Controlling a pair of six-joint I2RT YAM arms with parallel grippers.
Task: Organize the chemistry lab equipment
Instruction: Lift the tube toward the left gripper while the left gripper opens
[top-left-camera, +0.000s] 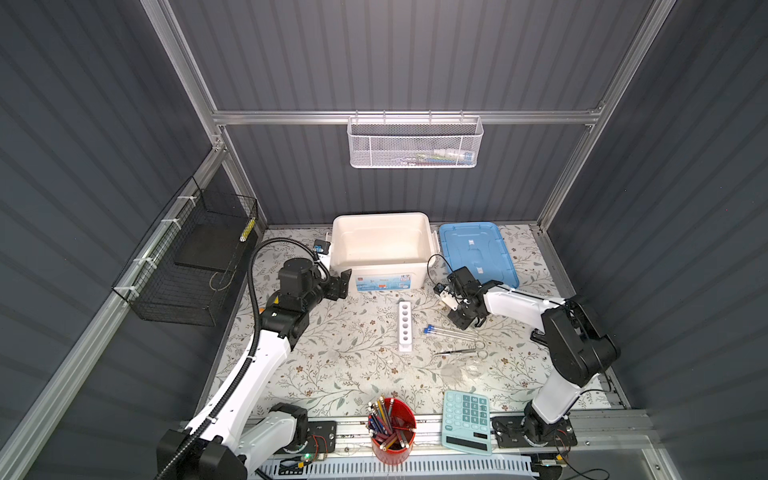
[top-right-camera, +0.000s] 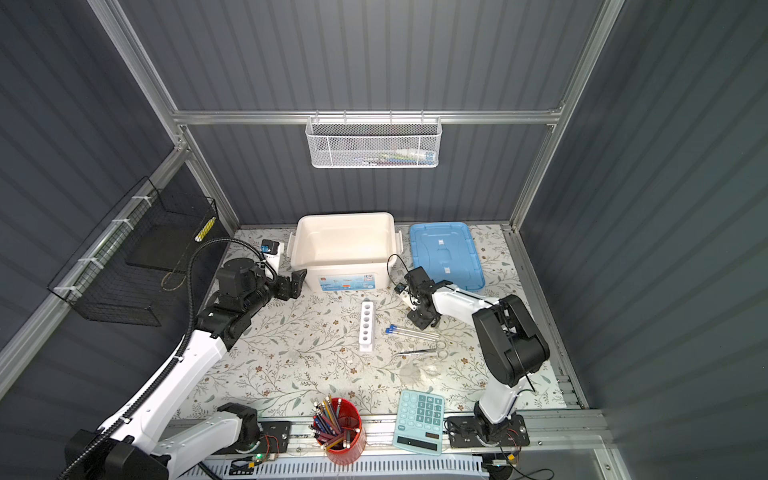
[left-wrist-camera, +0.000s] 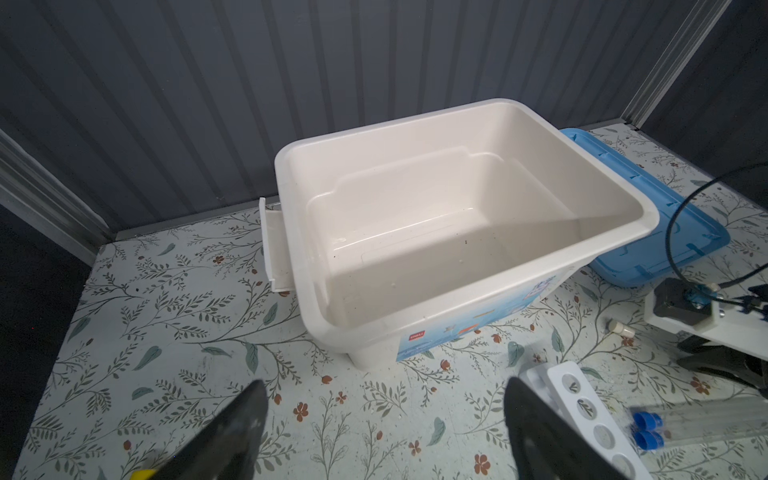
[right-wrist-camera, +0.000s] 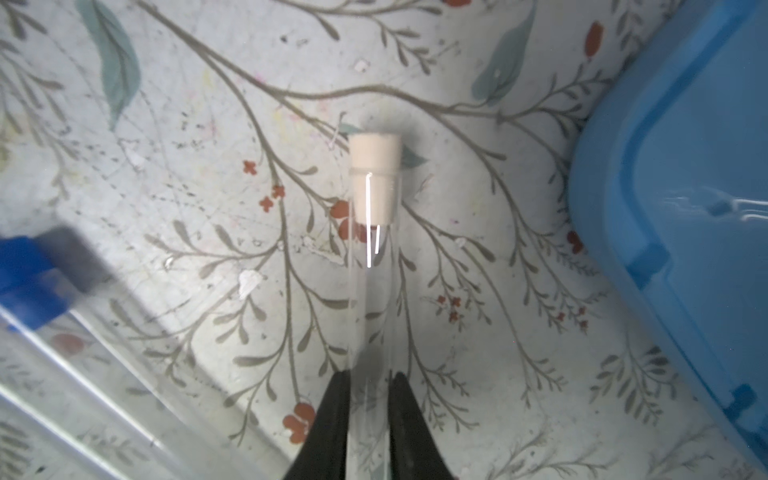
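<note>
Right gripper clamps the corked tube!
Two o'clock off the rack; left gripper gapes wide, holding nothing.

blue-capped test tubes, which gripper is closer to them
Right. The right gripper grips a corked tube right beside the blue-capped test tubes; the left gripper hangs open by the white bin, past the rack.

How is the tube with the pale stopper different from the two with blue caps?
The corked tube is plugged with a pale, cork-like stopper; the blue-capped tubes wear blue caps. The corked tube is alone, pinched between the right gripper's fingers; the blue-capped tubes lie untouched as a pair, side by side on the table. All three are slim and clear.
</note>
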